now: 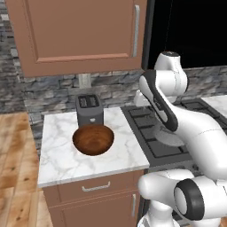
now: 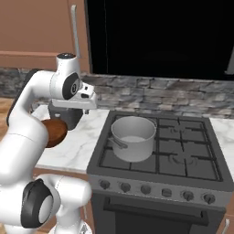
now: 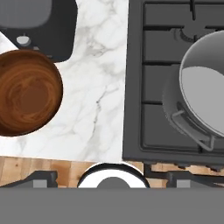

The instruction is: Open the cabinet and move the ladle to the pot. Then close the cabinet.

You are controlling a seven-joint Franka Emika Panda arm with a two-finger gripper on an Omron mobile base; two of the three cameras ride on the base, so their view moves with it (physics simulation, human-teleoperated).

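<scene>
Marble counter (image 1: 66, 159): wooden bowl (image 1: 93, 139); pot (image 2: 134, 137) on stove (image 2: 183, 155).

The pot (image 2: 134, 137) sits on the stove (image 2: 183, 157). Left of the stove, I see the bowl (image 1: 93, 139), with the toaster (image 1: 89, 110) behind it.

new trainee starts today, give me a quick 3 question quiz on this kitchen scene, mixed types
1. True or false: the cabinet door is shut.
2. What does the pot stand on? A) marble counter B) stove C) floor
3. Which thing sits directly in front of the toaster on the counter?

Key: 1 true. 2 B, on the stove. 3 the wooden bowl.
</scene>
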